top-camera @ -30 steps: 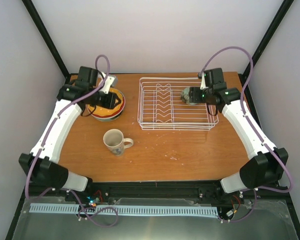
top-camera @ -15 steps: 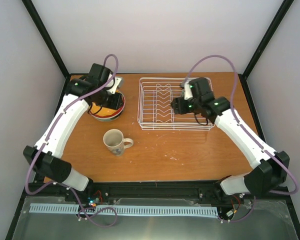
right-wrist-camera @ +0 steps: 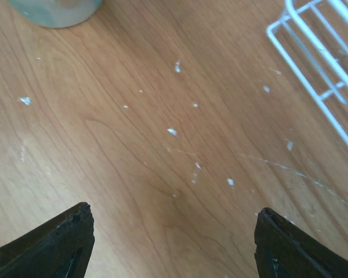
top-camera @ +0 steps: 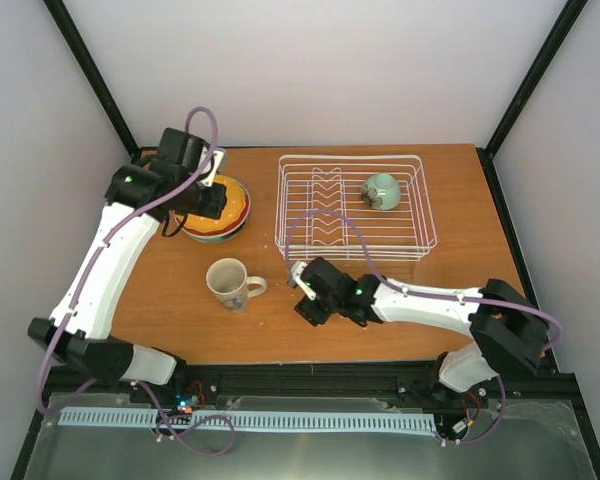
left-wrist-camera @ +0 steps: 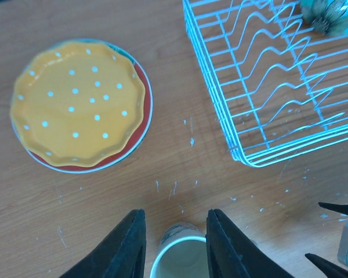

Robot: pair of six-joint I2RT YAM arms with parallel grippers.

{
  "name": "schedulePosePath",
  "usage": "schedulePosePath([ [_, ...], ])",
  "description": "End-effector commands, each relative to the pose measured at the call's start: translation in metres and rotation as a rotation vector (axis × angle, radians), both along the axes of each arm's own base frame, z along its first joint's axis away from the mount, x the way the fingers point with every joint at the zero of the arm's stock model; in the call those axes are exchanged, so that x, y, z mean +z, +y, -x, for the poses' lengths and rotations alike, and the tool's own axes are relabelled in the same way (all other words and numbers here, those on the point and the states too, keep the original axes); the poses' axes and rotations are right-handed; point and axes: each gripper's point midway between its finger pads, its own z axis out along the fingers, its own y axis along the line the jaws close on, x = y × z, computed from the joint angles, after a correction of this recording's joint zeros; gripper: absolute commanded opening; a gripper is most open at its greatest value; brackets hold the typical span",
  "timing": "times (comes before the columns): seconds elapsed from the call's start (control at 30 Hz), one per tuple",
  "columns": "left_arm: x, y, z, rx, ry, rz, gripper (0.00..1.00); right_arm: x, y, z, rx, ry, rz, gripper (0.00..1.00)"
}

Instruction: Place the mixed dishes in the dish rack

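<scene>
**Bowl in the rack, mug and plates outside**

No wrist view shows the mug (top-camera: pixel 228 280) whole. The left wrist view has only its round rim at the bottom edge, behind the left fingers (left-wrist-camera: pixel 130 249). The right wrist view has only a pale curved piece in the top left corner. From above it stands upright on the wooden surface (top-camera: pixel 450 265), in front of the plates, handle to the right; its picture is too small to read.

The left fingers are black, smooth and parted, with nothing between them. The right fingers (right-wrist-camera: pixel 301 249) are spread wide over bare, white-specked wood — only their tips show, in the lower corners.

The yellow plate (left-wrist-camera: pixel 78 110) has a scalloped edge and white dots. It lies on the red plate (left-wrist-camera: pixel 144 124), of which only a red band and a thin teal rim are visible. From above, the left arm hides part of this stack.

The rack (top-camera: pixel 350 157), of thin white wire with wavy prongs in its left half, stands right of the plates. The bowl (top-camera: pixel 381 191) — teal, glossy — rests in its right rear part, seemingly tilted.
</scene>
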Motion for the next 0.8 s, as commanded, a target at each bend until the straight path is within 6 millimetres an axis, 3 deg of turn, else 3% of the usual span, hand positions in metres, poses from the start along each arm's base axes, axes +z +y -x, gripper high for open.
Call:
schedulePosePath([
  [0.0,0.033,0.009,0.011,0.025,-0.098,0.012,0.31,0.058,0.019,-0.022,0.004,-0.228,-0.279,0.74],
  [0.1,0.027,0.006,0.01,0.016,-0.09,0.021,0.3,0.056,0.019,-0.022,0.032,-0.28,-0.31,0.75],
  [0.23,0.034,0.004,0.004,0.015,-0.137,0.04,0.29,0.056,0.037,-0.011,0.154,-0.321,-0.418,0.75],
  [0.5,0.038,0.002,0.0,-0.006,-0.182,0.037,0.29,0.027,0.072,0.002,0.321,-0.27,-0.479,0.72],
  [0.77,0.035,-0.003,-0.006,-0.032,-0.195,0.04,0.29,0.032,0.098,0.002,0.402,-0.246,-0.516,0.71],
])
